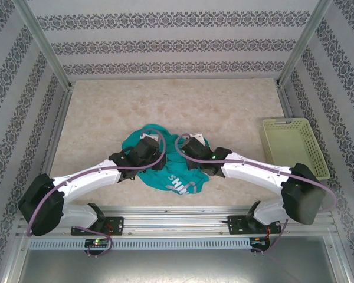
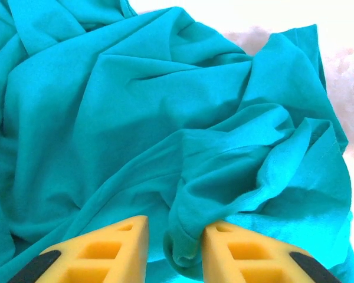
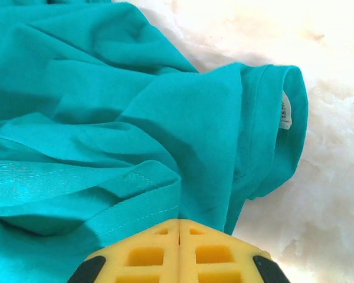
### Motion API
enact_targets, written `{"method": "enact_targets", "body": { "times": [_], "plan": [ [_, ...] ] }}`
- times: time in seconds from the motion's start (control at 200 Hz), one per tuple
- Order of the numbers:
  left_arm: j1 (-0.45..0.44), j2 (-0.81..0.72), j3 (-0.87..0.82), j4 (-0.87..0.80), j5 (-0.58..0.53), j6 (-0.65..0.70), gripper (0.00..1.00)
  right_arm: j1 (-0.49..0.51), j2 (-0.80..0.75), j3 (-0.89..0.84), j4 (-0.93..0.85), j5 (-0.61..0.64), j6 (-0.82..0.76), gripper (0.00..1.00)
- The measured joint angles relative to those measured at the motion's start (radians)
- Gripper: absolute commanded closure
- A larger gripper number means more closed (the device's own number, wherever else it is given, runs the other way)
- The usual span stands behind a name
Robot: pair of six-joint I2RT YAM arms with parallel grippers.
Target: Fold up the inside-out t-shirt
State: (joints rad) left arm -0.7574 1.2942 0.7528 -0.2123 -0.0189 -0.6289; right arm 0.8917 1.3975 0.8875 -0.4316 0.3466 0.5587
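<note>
From above, the inside-out t-shirt (image 1: 160, 177) lies bunched in a heap on the table (image 1: 165, 100), close to the near edge and well apart from the pale basket (image 1: 283, 122) on the right. My left gripper (image 1: 146, 145) and right gripper (image 1: 190, 147) are both down on the heap, near each other. Some white lettering (image 1: 180, 181) shows at the shirt's near side.

In my left wrist view, the t-shirt (image 2: 106, 118) is a mass of creases. My left gripper (image 2: 174, 250) stands at a narrow gap with a rolled fold (image 2: 186, 250) between the fingers (image 2: 112, 247), not yet clamped. If I lift from here the fold could slide out, or I could take several layers at once and drag the heap.

In my right wrist view, my right gripper (image 3: 178, 233) has its pads pressed together at a stitched hem (image 3: 135, 218), with the neck tag (image 3: 285, 112) off to the right at the collar. I cannot tell whether any cloth is caught between them. If nothing is, I judge a pull would come away empty. If both arms then pull unevenly, the shirt would twist rather than spread.
</note>
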Motion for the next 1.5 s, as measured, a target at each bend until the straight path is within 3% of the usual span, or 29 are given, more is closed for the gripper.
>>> {"method": "enact_targets", "body": {
  "times": [0.27, 0.49, 0.629, 0.809, 1.229, 1.279, 1.379, 1.499],
  "plan": [
    [-0.001, -0.001, 0.02, 0.002, 0.0, 0.023, 0.67, -0.077, 0.021, 0.002, 0.04, -0.071, 0.052, 0.56],
    [-0.001, -0.001, 0.02, 0.011, 0.006, 0.022, 0.66, -0.091, 0.149, 0.069, 0.023, -0.092, 0.076, 0.53],
    [-0.001, -0.001, 0.019, 0.018, 0.008, 0.022, 0.64, -0.091, 0.185, 0.098, 0.009, -0.094, 0.09, 0.58],
    [-0.001, -0.001, 0.019, 0.018, 0.003, 0.022, 0.62, -0.084, 0.177, 0.097, -0.029, -0.092, 0.113, 0.75],
    [-0.001, 0.051, 0.019, 0.018, -0.018, 0.022, 0.6, 0.021, -0.026, -0.037, -0.115, -0.074, 0.186, 0.94],
    [-0.001, 0.051, 0.019, 0.018, -0.018, 0.022, 0.6, 0.021, -0.037, -0.05, -0.12, -0.075, 0.195, 0.9],
    [-0.001, 0.051, 0.019, 0.018, -0.013, 0.024, 0.57, 0.021, -0.055, -0.063, -0.116, -0.077, 0.205, 0.68],
    [-0.001, 0.051, 0.019, 0.018, -0.007, 0.033, 0.53, 0.005, -0.074, -0.064, -0.08, -0.098, 0.208, 0.57]
  ]
}}
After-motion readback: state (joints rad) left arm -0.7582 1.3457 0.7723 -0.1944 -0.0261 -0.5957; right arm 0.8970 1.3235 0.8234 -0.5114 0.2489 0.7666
